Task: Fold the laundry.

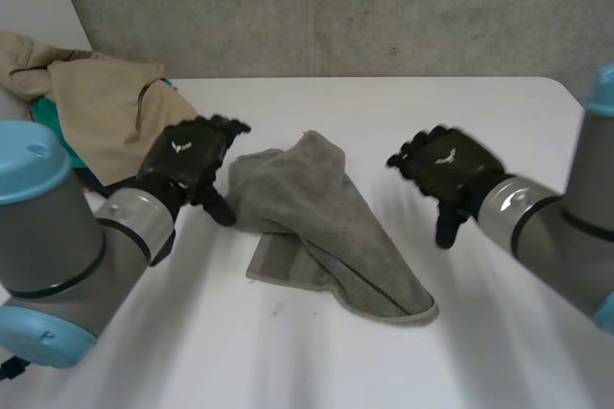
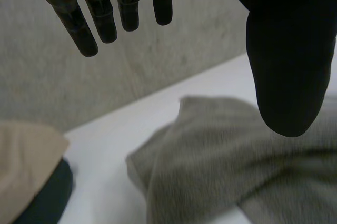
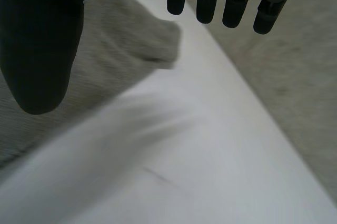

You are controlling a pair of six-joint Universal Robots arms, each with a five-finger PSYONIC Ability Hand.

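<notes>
Since your left hand (image 1: 187, 159) and right hand (image 1: 446, 164) hang with fingers apart, empty, and the crumpled grey towel (image 1: 326, 227) lies between their fingertips, pinch 2 corners and flatten it first.

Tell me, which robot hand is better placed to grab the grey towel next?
Probably the left. The left hand hovers open right beside the bunched edge of the grey towel. The right hand is open too, but a strip of bare table lies between it and the towel.
</notes>
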